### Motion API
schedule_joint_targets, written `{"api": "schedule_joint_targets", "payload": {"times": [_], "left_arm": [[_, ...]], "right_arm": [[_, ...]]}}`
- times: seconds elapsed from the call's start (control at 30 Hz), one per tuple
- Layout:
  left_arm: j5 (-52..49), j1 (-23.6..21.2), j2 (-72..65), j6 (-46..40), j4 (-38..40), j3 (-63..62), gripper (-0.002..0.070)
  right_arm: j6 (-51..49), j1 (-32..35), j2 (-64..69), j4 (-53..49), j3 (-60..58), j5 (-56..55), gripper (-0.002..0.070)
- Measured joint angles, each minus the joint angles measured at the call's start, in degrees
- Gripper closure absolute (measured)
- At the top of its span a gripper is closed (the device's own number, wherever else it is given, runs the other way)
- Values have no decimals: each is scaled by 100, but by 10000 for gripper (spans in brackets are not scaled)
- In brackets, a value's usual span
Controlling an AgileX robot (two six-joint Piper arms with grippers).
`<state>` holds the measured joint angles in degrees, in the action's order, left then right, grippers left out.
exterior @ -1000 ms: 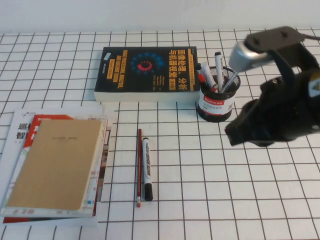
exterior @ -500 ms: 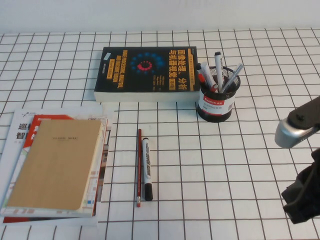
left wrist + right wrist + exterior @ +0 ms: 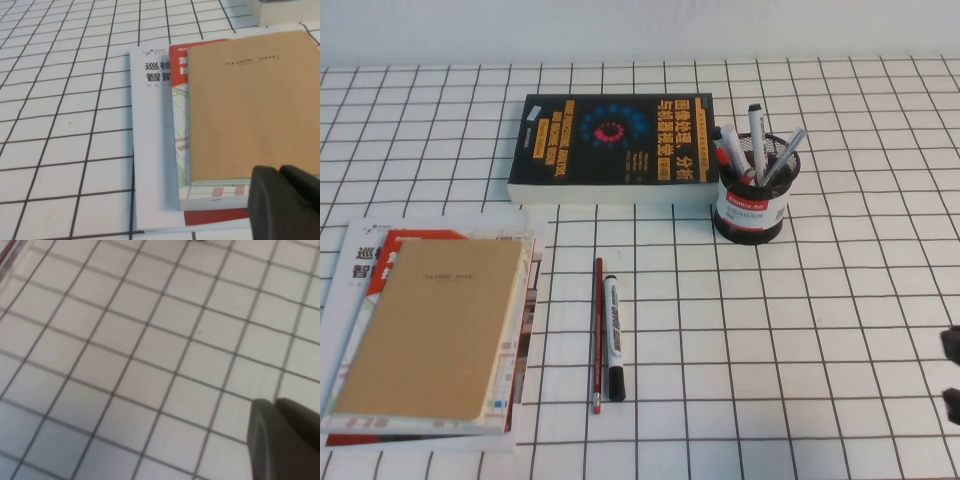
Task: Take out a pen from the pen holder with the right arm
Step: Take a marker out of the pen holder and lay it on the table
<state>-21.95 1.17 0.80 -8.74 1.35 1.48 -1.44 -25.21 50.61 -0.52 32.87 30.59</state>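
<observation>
A black mesh pen holder [image 3: 755, 205] with a red-and-white label stands right of the dark book and holds several pens [image 3: 757, 135]. A white marker with a black cap [image 3: 613, 340] lies beside a red pencil [image 3: 597, 335] on the checked table. Only a dark sliver of my right arm [image 3: 952, 372] shows, at the right edge of the high view, far from the holder. In the right wrist view my right gripper [image 3: 274, 402] is shut with nothing in it, above bare grid cloth. My left gripper [image 3: 280, 168] is shut over the near end of the tan notebook [image 3: 250, 105].
A thick dark book [image 3: 613, 148] lies at the back, left of the holder. A stack of a tan notebook [image 3: 435, 330], a red booklet and white papers lies at the near left. White cloth with a black grid [image 3: 800, 330] covers the table.
My right arm has pulled back from beside the pen holder toward the near right corner and has almost left the high view. The pens, marker and pencil have not moved.
</observation>
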Motion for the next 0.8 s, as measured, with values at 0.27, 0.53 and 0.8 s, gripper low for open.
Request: {"api": "schedule_joint_targets", "payload": {"times": [0.27, 0.53, 0.8], "left_arm": [[0, 0, 0, 0, 0, 0, 679], [0, 0, 0, 0, 0, 0, 679], [0, 0, 0, 0, 0, 0, 679]], "right_arm": [[0, 1487, -1727, 11, -1992, -1898, 692], [0, 2039, -3318, 169, -3144, -2304, 692], [0, 2062, -4411, 169, -3429, -2187, 692]]}}
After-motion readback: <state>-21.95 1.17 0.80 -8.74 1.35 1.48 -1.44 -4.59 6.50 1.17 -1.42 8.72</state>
